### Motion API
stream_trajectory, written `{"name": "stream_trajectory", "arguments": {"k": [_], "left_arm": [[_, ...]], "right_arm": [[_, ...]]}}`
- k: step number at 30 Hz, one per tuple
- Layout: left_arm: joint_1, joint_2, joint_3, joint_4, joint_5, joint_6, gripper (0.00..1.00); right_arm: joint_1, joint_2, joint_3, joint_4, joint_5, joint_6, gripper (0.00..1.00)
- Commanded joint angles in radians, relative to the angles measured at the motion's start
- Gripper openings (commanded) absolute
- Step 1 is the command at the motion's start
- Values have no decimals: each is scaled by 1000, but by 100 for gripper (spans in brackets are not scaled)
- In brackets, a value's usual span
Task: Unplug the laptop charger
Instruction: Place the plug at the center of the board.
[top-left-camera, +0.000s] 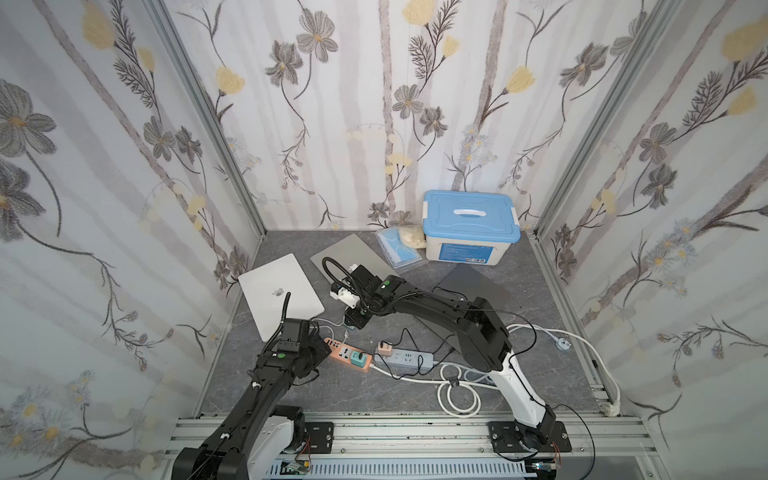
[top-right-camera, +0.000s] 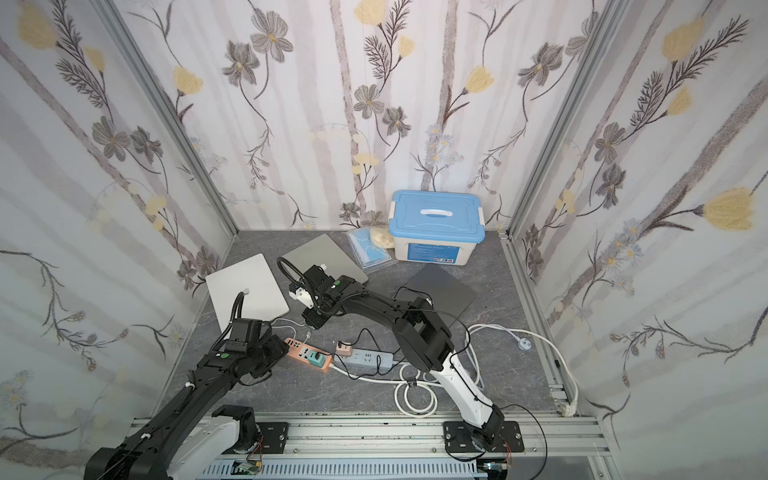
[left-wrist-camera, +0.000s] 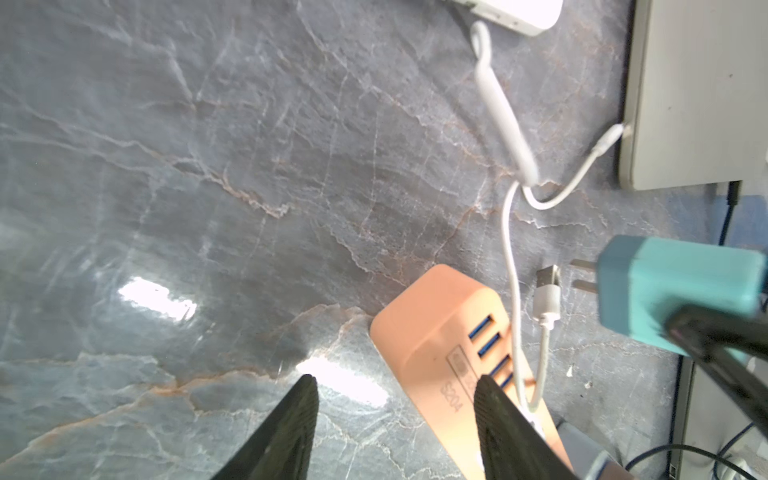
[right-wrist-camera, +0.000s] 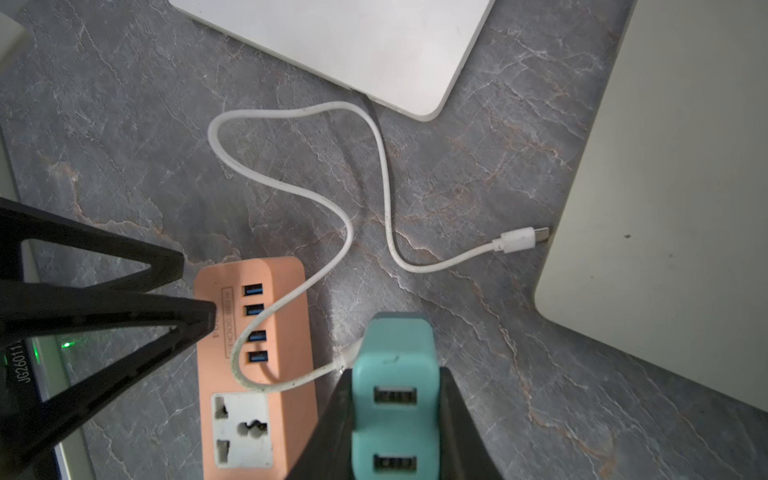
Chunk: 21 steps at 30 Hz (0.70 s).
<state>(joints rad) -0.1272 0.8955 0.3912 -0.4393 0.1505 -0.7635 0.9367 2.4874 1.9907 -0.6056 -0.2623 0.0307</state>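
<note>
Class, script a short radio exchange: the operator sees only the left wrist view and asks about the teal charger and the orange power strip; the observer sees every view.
Operator: The teal charger shows bare prongs here. Anything in its USB ports?
Observer: No. In the right wrist view, with the right gripper shut on it, both ports are empty.
Operator: My left gripper hides the orange power strip beyond its USB row. What's there?
Observer: A white socket with nothing plugged in.
</note>
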Motion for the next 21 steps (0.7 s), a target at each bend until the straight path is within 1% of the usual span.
{"name": "stream_trajectory", "arguments": {"k": [1, 5, 10, 14, 21], "left_arm": [[1, -14, 28, -37, -8, 7, 64], [1, -26, 73, -64, -10, 25, 65], [13, -45, 114, -108, -50, 57, 67], [18, -50, 110, -118, -69, 45, 66], [50, -130, 93, -125, -79, 24, 66]], "right_arm": [[3, 10, 11, -5, -49, -14, 13], [12, 25, 7, -10, -61, -12, 13], [21, 37, 3, -16, -78, -14, 14], [30, 33, 0, -16, -110, -13, 14], [31, 40, 2, -18, -125, -17, 16]]}}
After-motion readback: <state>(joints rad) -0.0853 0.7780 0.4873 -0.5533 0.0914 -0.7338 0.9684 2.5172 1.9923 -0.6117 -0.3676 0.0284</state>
